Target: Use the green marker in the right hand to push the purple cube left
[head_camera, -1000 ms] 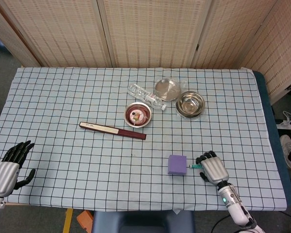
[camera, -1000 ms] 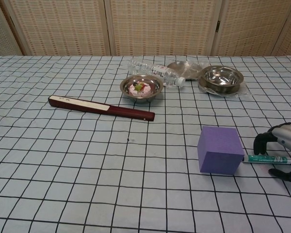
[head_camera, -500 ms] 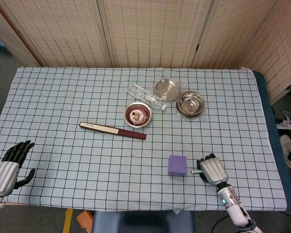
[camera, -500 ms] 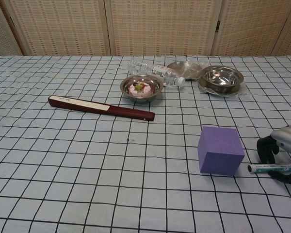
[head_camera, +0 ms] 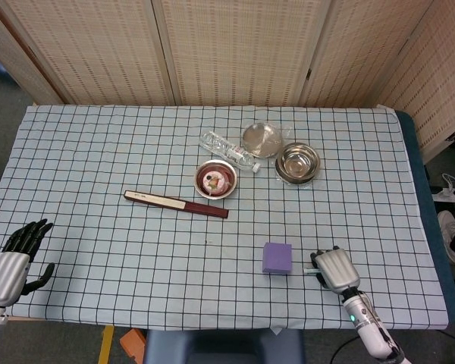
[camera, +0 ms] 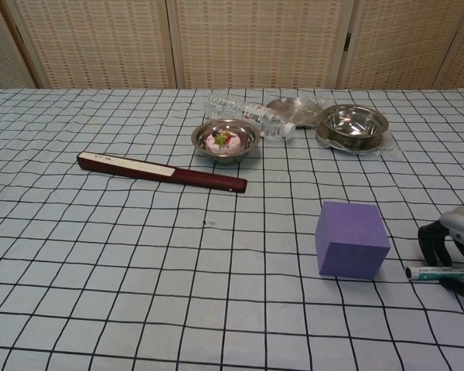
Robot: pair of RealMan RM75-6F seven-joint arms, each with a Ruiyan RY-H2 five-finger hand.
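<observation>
Near right edge of table point(head_camera: 409, 189): right hand point(head_camera: 334, 268) clenched around green marker point(camera: 441, 271), tip clear of purple cube point(camera: 351, 239). Left hand point(head_camera: 15, 258) released, near left corner. Risk: off-centre contact, cube spinning rather than sliding left.

**Other items on the checked tablecloth**

A pale blue tablecloth point(head_camera: 98, 152) with a black grid covers the table. Left of centre lies a closed folding fan point(head_camera: 176, 204), dark red with a cream band, set at a slight diagonal. Further back, a small metal bowl point(head_camera: 215, 180) holds pinkish food. Just behind it a clear plastic bottle point(head_camera: 229, 151) lies on its side. To the right sit a round metal lid point(head_camera: 262, 139) and an empty metal bowl point(head_camera: 297, 162). Woven screens point(head_camera: 235, 49) stand behind the table.
</observation>
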